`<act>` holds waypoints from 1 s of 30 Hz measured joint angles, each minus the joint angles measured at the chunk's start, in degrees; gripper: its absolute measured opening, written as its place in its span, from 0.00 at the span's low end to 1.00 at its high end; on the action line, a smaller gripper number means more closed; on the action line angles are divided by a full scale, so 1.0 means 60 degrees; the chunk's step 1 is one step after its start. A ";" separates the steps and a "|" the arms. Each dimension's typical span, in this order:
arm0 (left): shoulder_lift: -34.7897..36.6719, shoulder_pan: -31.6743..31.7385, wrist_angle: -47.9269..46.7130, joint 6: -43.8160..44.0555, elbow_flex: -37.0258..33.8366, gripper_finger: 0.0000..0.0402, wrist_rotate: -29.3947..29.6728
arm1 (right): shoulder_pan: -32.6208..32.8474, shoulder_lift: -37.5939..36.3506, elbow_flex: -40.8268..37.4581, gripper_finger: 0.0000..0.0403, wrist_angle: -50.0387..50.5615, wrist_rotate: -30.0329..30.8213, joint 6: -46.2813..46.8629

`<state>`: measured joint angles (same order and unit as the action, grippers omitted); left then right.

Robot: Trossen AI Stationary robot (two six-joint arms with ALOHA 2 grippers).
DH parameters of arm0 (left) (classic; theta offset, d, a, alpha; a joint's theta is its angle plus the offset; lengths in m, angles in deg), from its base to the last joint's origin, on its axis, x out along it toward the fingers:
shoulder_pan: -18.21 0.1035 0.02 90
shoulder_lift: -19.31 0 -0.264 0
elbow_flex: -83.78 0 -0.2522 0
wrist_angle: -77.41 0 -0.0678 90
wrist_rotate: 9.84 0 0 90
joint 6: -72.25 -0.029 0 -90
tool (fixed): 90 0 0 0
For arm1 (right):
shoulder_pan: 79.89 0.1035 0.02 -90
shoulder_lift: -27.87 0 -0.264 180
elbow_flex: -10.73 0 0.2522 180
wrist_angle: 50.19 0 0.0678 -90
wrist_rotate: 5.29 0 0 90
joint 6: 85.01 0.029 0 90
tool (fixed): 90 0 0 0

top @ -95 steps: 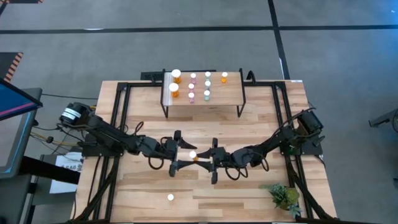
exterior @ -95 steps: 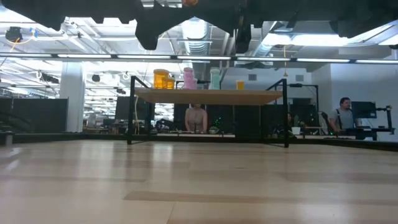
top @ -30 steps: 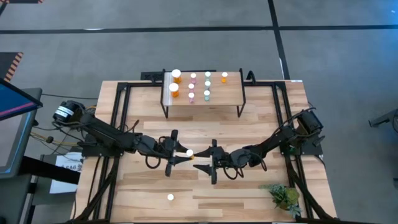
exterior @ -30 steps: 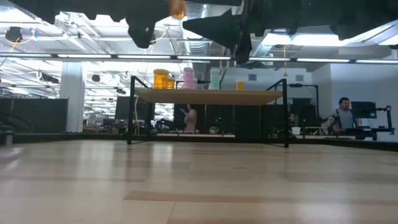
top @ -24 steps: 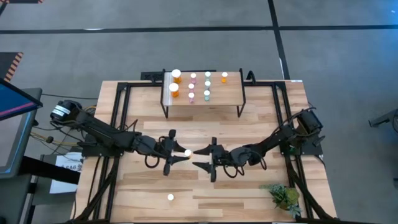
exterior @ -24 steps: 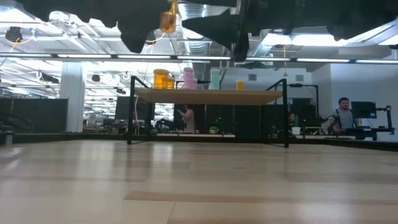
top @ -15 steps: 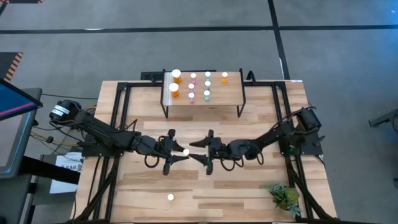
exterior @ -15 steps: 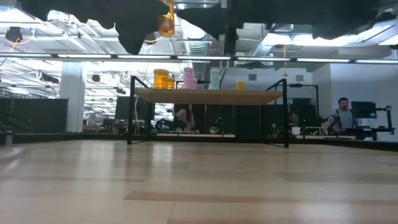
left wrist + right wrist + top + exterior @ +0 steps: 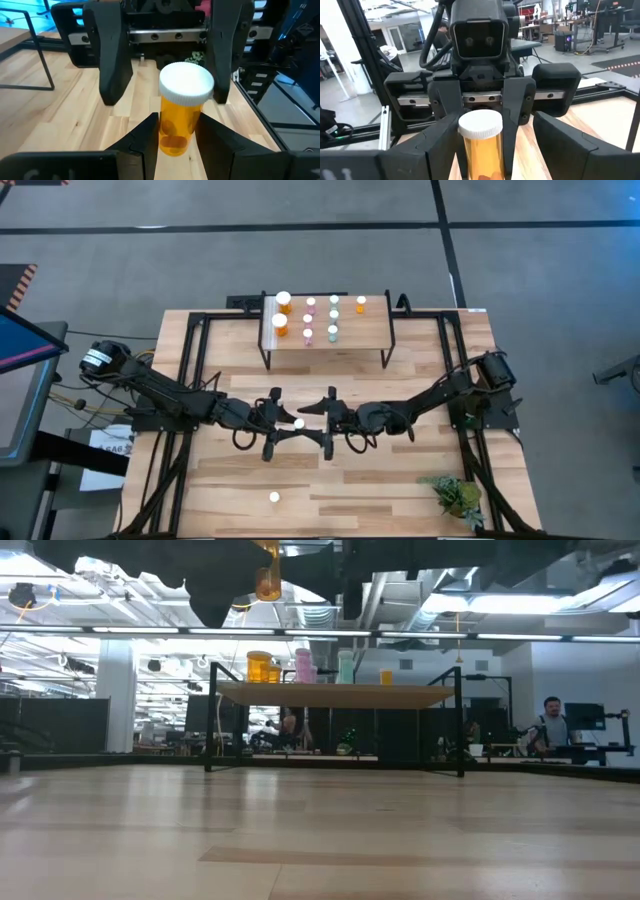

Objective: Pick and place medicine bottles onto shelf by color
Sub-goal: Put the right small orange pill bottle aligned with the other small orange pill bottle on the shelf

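Since the earlier frame, right gripper [image 9: 318,423] was slid toward 9 o'clock, open around orange bottle [image 9: 298,423] gripped by left gripper [image 9: 283,424]; mistimed release, bottle gets dropped.

1. An orange bottle [image 9: 181,115] with a white cap is held upright above the table's middle, clamped at its lower body.
2. Nine white-capped bottles stand upright on the shelf [image 9: 372,332], a raised light-wood platform on black legs at the table's far edge.
3. Two wider orange bottles [image 9: 281,313] stand at its left end, then pink bottles [image 9: 309,319], teal bottles [image 9: 333,317] and one small orange bottle [image 9: 361,304].
4. One lone bottle [image 9: 274,498] stands near the table's front edge; only its white cap is seen.
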<state>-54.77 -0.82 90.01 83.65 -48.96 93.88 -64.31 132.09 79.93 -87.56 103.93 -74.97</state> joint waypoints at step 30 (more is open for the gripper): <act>0.0000 0.0000 -0.0105 0.0062 0.0000 0.27 -0.0144 | 0.0007 -0.0001 0.0000 0.46 0.0171 -0.0255 0.0092</act>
<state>-54.77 -0.82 89.38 84.02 -48.96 93.01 -64.27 132.09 79.93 -86.53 102.40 -74.41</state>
